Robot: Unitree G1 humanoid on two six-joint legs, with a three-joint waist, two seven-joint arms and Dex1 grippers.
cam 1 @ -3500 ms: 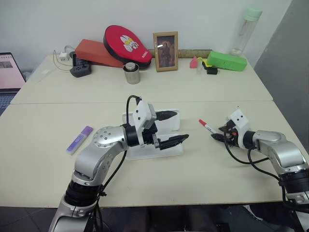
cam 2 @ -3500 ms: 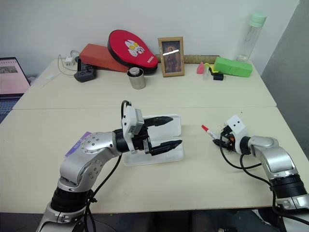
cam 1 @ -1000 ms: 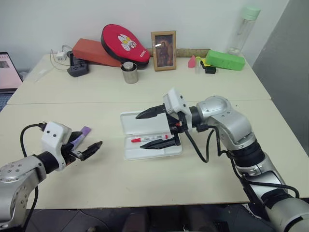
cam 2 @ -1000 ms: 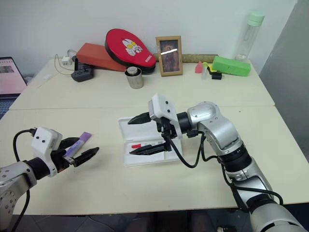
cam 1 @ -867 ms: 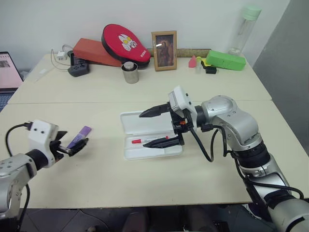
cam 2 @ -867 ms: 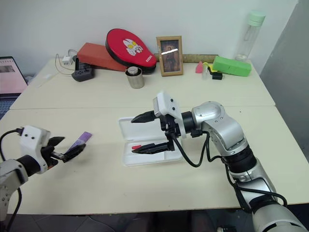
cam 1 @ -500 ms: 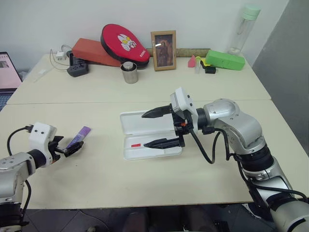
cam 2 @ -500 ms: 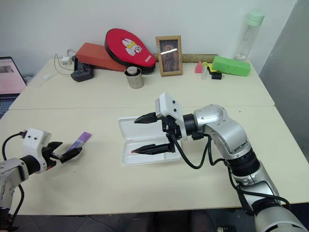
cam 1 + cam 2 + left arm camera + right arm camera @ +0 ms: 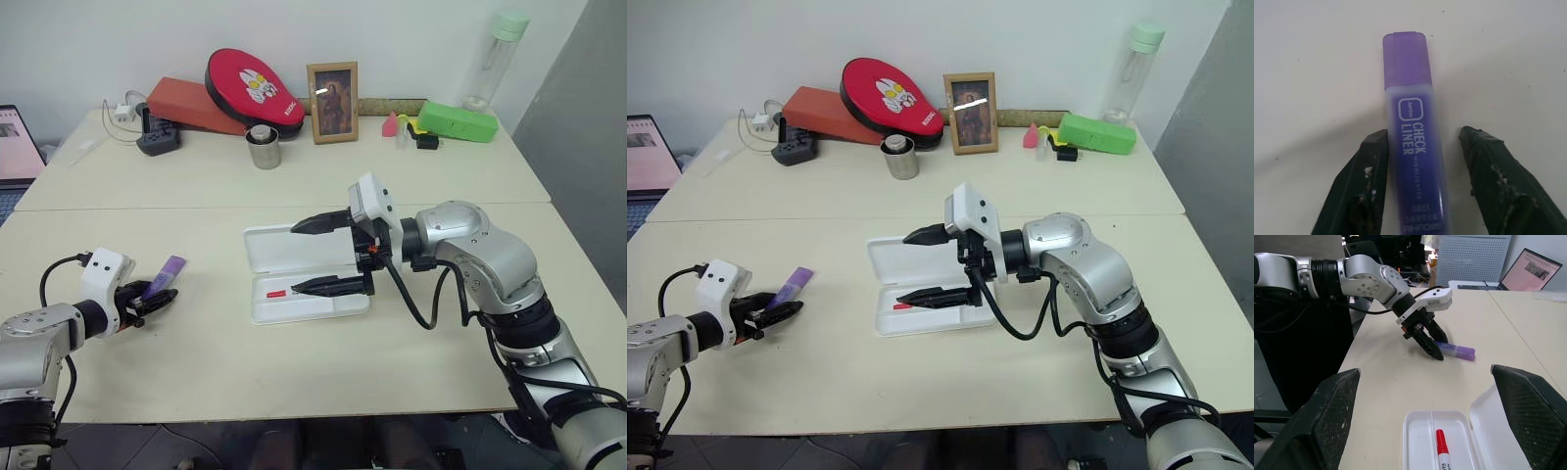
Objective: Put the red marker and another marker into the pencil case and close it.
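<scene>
The purple marker [image 9: 1413,137] lies flat on the table at the left. My left gripper [image 9: 149,299] is down at its rear end, open, with one finger [image 9: 1371,166] against the barrel and the other finger [image 9: 1484,161] a small gap away. The white pencil case [image 9: 279,250] lies open in the middle of the table. The red marker [image 9: 277,293] rests in its lower tray and also shows as the red marker [image 9: 1442,450] in the right wrist view. My right gripper [image 9: 306,257] hovers over the case, wide open and holding nothing.
Along the back of the table stand an orange box [image 9: 186,106], a red padded case [image 9: 253,88], a metal cup [image 9: 264,147], a picture frame [image 9: 332,90], a green box [image 9: 455,122] and a bottle [image 9: 495,59]. A laptop [image 9: 18,147] is at the far left.
My left gripper has sunk to the table and its fingers have narrowed around the purple marker's rear end. The right gripper has risen, moved over the case and opened wider.
</scene>
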